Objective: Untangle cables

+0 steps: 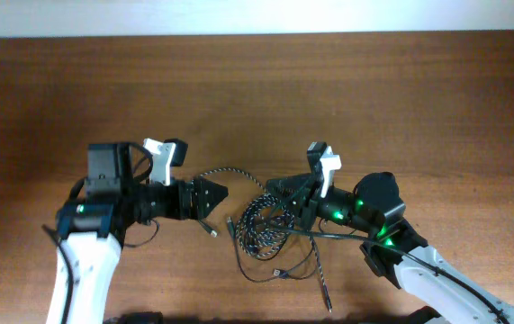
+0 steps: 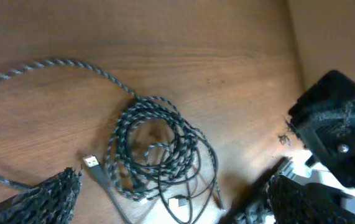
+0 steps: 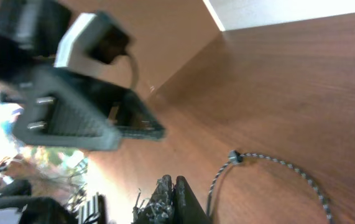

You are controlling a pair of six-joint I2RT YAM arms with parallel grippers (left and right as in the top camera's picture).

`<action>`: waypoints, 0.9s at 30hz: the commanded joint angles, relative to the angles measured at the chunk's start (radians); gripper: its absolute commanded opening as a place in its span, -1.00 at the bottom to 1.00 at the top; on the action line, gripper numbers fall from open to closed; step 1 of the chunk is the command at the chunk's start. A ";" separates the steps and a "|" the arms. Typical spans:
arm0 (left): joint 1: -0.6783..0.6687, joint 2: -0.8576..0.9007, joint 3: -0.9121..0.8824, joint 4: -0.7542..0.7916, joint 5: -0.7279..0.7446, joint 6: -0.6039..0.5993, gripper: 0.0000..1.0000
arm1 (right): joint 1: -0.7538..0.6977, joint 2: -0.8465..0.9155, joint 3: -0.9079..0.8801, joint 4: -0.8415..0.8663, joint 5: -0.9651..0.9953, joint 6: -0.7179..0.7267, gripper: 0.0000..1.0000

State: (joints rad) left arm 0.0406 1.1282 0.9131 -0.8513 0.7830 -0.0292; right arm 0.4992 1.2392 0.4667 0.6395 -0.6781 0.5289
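Checking overhead first: braided cable (image 1: 258, 225) lies in a loose coil on the counter (image 1: 401, 90) between the arms, with one loop arcing toward the left tool (image 1: 216, 193). Thin black cable (image 1: 320, 279) threads through the coil and trails off toward the robot side. Right tool (image 1: 279, 196) sits at the coil's right rim; I cannot read its state from here. No containers in view

Left wrist: left tool (image 2: 171, 183) spread wide, empty, above the coil. Braided cable (image 2: 155, 143) looks soft and light, and its textured sleeve should grip well. Thin black cable (image 2: 213, 171) is finer, likely slicker and prone to slipping out. Best hold, I judge, is the free braided run outside the coil or just behind the silver plug (image 2: 91, 163), not the bundle

Right wrist: right tool (image 3: 176, 199) has its fingers pressed together; whether a strand is pinched I cannot tell. Braided cable (image 3: 276, 163) runs just beside it on the counter
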 commanded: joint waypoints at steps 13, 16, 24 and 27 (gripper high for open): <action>-0.494 -0.149 -0.506 0.461 -0.462 -1.343 0.25 | -0.136 -0.003 0.010 -0.372 0.200 0.007 -0.22; -0.538 0.126 -0.506 0.795 -0.473 -1.382 0.10 | -0.136 -0.003 0.010 -0.436 0.201 0.007 -0.20; -0.444 0.406 -0.506 1.539 -0.353 -1.120 -1.00 | -0.134 -0.003 0.010 -0.606 -0.120 0.007 -0.16; -0.286 0.242 -0.506 1.539 -0.234 -1.120 -1.00 | -0.134 -0.003 0.010 -0.681 -0.110 0.006 0.10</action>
State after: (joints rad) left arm -0.3035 1.4651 0.3992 0.6819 0.4435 -1.1828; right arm 0.3679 1.2392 0.4751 -0.0303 -0.7601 0.5488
